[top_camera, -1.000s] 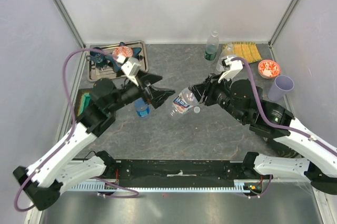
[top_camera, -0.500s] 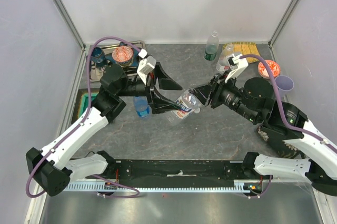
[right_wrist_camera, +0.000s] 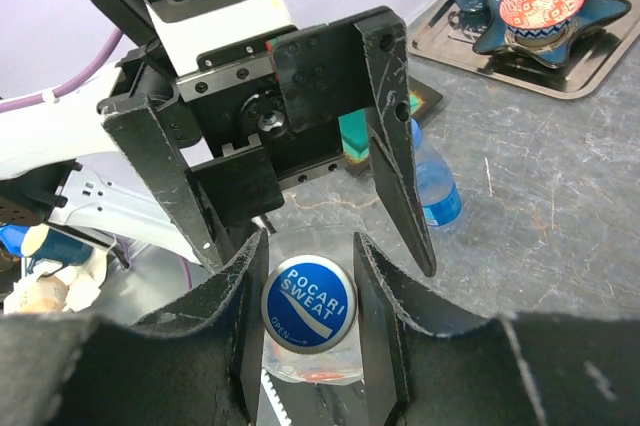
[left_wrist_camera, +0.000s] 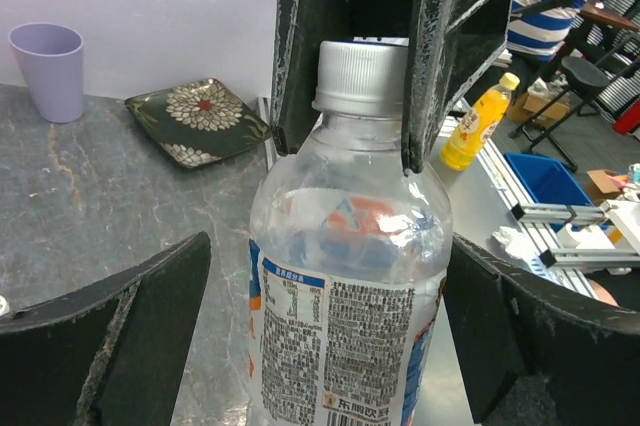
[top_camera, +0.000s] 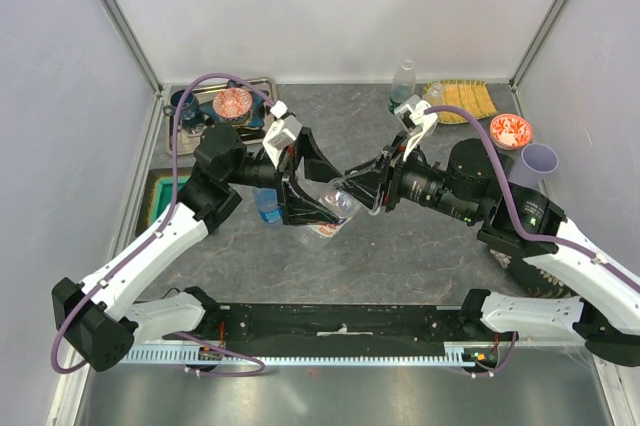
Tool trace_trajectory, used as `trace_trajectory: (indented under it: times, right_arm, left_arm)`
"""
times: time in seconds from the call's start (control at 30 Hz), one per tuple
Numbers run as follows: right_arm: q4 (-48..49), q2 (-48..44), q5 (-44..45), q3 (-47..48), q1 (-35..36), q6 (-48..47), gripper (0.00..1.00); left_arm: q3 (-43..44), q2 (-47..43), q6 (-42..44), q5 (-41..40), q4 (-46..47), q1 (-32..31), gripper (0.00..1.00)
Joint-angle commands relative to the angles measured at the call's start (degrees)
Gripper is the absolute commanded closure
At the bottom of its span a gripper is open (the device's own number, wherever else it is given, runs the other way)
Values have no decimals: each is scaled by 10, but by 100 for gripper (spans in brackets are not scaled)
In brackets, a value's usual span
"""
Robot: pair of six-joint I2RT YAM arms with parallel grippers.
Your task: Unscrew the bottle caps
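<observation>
The clear bottle with the blue-white label (top_camera: 335, 208) hangs in the air over the table's middle. My right gripper (top_camera: 352, 188) is shut on its cap, blue-topped with silver sides (right_wrist_camera: 308, 309); the fingers (left_wrist_camera: 300, 46) pinch it on both sides. My left gripper (top_camera: 335, 196) is open, jaws on either side of the bottle's body (left_wrist_camera: 345, 276) with gaps. The blue-tinted bottle (top_camera: 268, 204) stands under the left arm and shows in the right wrist view (right_wrist_camera: 430, 181). The greenish bottle (top_camera: 402, 86) stands at the back. The plain clear bottle (top_camera: 432, 94) is mostly hidden behind the right wrist.
A metal tray (top_camera: 250, 86) at the back left holds a blue cup and a red-patterned bowl. A yellow mat (top_camera: 465, 96), a red bowl (top_camera: 510, 129) and the lilac cup (top_camera: 535, 166) are at the back right. A green item (top_camera: 160, 196) lies by the left wall.
My left gripper has swung in from the left and now straddles the bottle. My right gripper has carried the bottle by its cap to the left, toward the left gripper.
</observation>
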Motion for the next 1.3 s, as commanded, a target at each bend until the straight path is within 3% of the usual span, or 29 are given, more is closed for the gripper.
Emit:
trace_trajectory:
  times: [0.0, 0.4, 0.5, 0.63, 0.7, 0.77, 0.87, 0.93, 1.03, 1.27]
  right_arm:
    - [46, 1, -39, 25, -2, -19, 100]
    - [97, 10, -17, 14, -2, -30, 100]
    - [112, 10, -17, 1, -2, -25, 100]
    - [118, 12, -17, -8, -2, -23, 100]
    - [114, 12, -11, -10, -2, -20, 100]
    - [101, 9, 13, -4, -3, -21, 64]
    - [61, 9, 61, 27, -2, -21, 24]
    - [40, 9, 119, 45, -2, -10, 14]
    - [13, 19, 192, 68, -2, 1, 9]
    - [-11, 47, 273, 85, -3, 47, 11]
  left_arm:
    - [-4, 11, -8, 39, 21, 0, 0]
    - [-27, 2, -18, 55, 39, -11, 1]
    - [-26, 2, -17, 54, 40, -13, 8]
    - [-26, 6, -16, 61, 39, -14, 30]
    - [-26, 7, -10, 59, 29, -14, 35]
    - [-24, 5, 13, 37, -1, -14, 37]
    - [-20, -10, 56, -39, -38, -14, 42]
    - [-19, -21, 83, -89, -65, -15, 42]
    - [-19, -36, 119, -210, -89, -27, 43]
    - [-34, -62, 190, -511, -97, -100, 46]
